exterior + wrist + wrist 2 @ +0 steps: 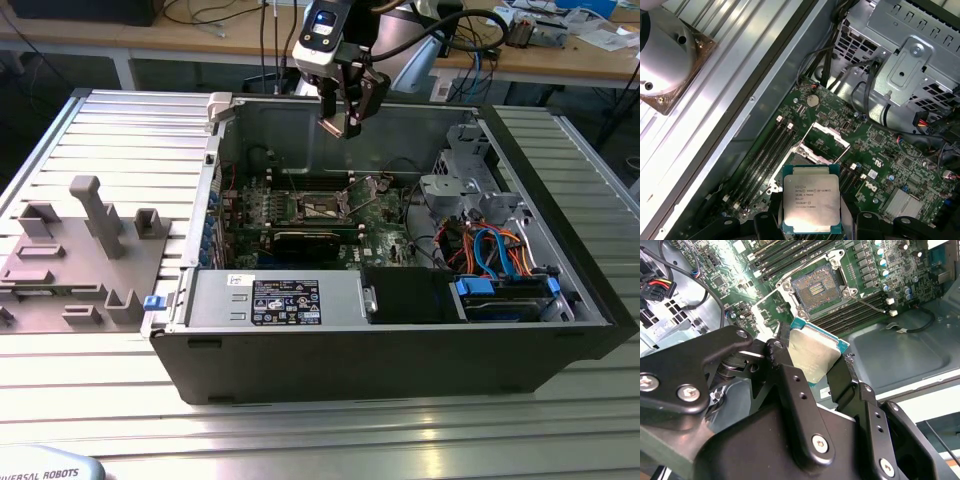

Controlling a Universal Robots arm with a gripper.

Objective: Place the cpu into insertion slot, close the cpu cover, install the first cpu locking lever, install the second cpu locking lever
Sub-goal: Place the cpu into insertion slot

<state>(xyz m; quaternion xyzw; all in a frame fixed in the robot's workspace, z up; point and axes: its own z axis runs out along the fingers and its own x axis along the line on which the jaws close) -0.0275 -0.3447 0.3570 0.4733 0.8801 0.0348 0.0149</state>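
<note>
Exterior view: the gripper (343, 116) hangs over the open computer case (400, 370), clamped on the cpu (337, 126), well above the insertion slot (322, 207) near the far wall.

Second wrist view: black fingers (795, 390) pinch the cpu (812, 360) by its edges, and the slot (817, 290) lies uncovered, well apart.

First wrist view: the cpu (811, 197) shows its silvery face, with the slot (815, 150) beyond.

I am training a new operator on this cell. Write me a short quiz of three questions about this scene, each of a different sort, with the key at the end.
1. Multiple choice: what does the gripper hold? A) a cable B) the cpu C) nothing
2. Fill in the missing word: the insertion slot sits on a ______ motherboard inside the black computer case.
3. True or false: the cpu already lies in the insertion slot.

Key: 1 B; 2 green; 3 false.
</note>
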